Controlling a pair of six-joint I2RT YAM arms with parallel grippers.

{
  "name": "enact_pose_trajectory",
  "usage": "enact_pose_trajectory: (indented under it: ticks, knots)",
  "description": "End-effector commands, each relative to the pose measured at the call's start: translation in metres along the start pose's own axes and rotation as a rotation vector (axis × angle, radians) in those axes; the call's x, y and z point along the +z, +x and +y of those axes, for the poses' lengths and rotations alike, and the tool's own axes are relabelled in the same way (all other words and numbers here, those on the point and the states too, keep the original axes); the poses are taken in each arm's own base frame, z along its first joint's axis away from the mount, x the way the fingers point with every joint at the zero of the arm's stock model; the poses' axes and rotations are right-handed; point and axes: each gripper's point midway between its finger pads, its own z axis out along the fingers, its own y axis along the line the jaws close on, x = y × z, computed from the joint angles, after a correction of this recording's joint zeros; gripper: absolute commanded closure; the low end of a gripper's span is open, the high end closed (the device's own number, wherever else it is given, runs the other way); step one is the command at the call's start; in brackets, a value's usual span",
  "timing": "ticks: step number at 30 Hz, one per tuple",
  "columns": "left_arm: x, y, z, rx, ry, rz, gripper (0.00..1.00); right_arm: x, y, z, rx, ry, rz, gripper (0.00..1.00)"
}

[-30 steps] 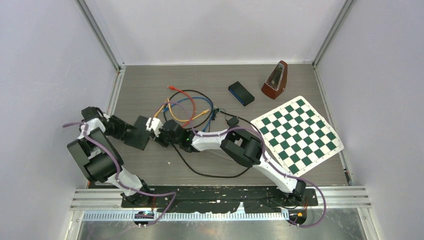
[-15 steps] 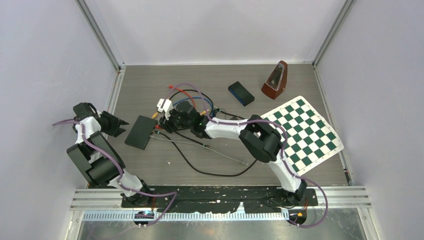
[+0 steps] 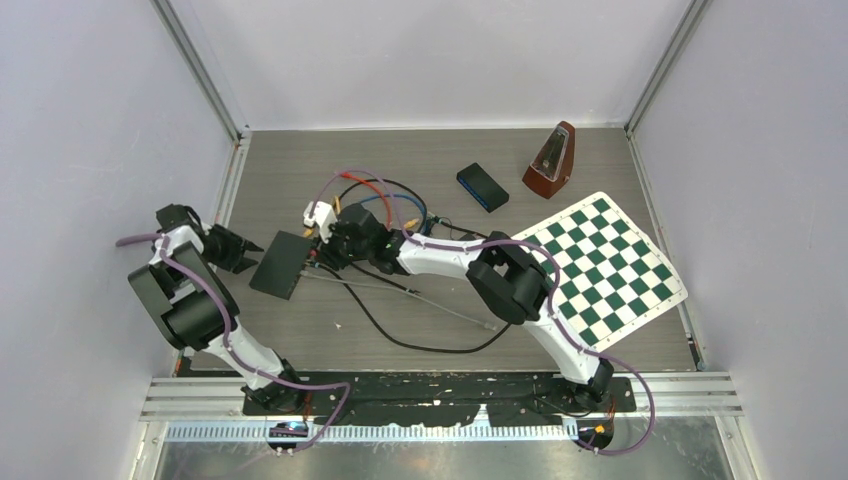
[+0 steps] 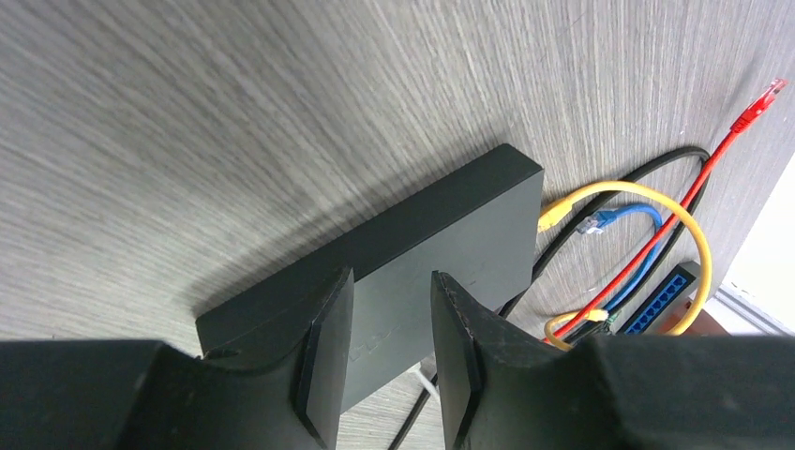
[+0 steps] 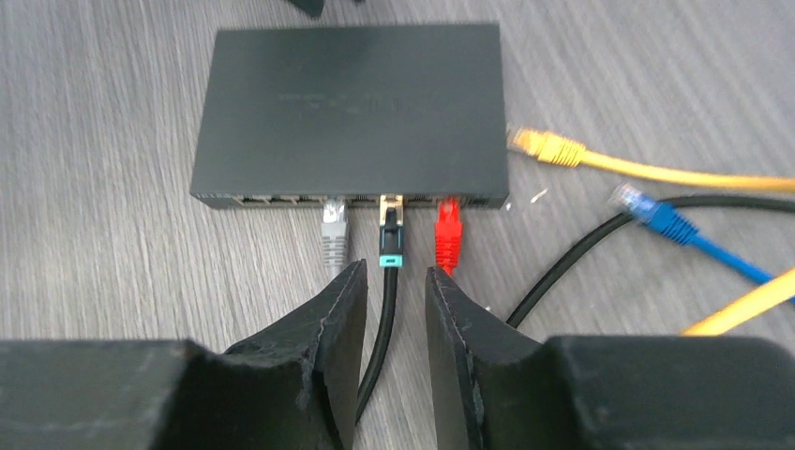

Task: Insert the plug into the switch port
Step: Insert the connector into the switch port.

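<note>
The switch (image 5: 352, 103), at the left, holds the black plug (image 5: 390, 246) (a grey plug (image 5: 334, 234) and a red plug (image 5: 448, 234) flank it). The right gripper (image 5: 396, 281) and the left gripper (image 4: 391, 281) both have their fingers apart.

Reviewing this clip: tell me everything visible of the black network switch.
The switch is a flat, matte black, rectangular box, plastic-looking, with faint lettering on top. It lies flat on the grey wood-grain table. Its front edge carries a row of ports. A grey plug, a black plug with a teal boot and a red plug sit in three of them.
</note>
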Motion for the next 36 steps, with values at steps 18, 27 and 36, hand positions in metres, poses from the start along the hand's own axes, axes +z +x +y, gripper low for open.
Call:
enact_pose_trajectory:
  ticks: [18, 27, 36]
  knots:
    - [0.022, 0.010, -0.020, 0.069, 0.045, 0.089, 0.67, 0.047, 0.031, 0.011, 0.025, 0.020, 0.059, 0.93]
    - [0.027, 0.032, -0.030, 0.065, 0.108, 0.148, 0.75, 0.071, 0.002, 0.008, 0.036, 0.035, -0.039, 0.95]
    - [0.009, -0.009, -0.045, 0.120, 0.038, 0.054, 0.60, 0.063, -0.008, 0.006, 0.026, 0.045, -0.042, 0.89]
